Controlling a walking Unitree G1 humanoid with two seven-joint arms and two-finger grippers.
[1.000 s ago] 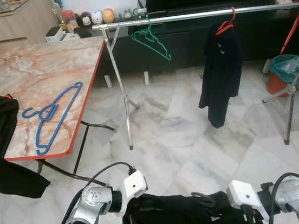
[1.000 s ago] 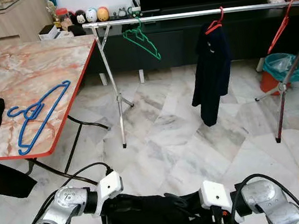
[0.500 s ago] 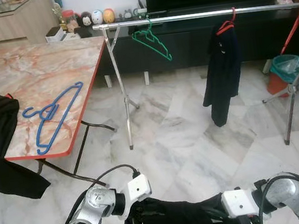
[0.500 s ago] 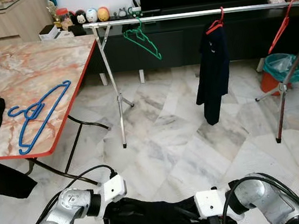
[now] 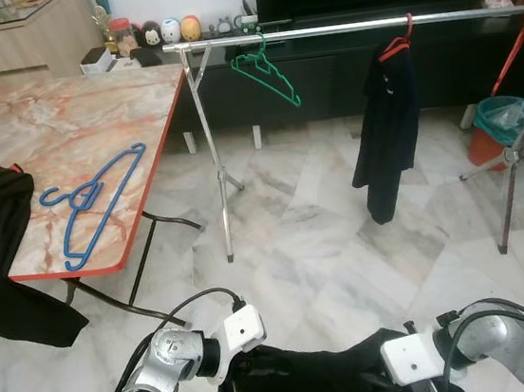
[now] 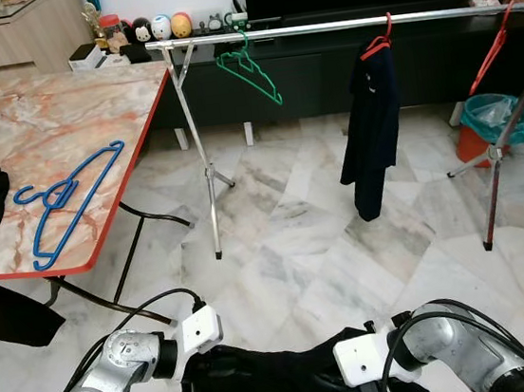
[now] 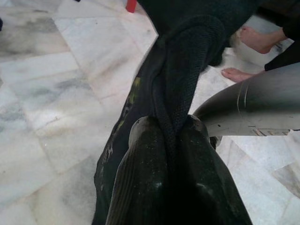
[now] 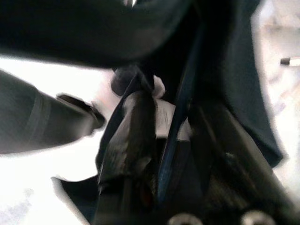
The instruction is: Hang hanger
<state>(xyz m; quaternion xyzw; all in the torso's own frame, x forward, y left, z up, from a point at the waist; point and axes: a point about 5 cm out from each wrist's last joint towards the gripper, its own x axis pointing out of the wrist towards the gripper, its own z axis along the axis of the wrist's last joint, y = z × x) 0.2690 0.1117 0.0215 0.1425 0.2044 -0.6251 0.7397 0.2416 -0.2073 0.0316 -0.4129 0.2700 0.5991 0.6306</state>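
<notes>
No legible text, label, brand, number or sign anywhere. Faint yellowish marks on the black garment (image 7: 140,89) in the left wrist view, too blurred to read.

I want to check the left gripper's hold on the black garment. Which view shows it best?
The left wrist view: the left gripper has its two fingers pinched on a fold of the black garment. The eye views show just its wrist and the cloth bunched below.
</notes>
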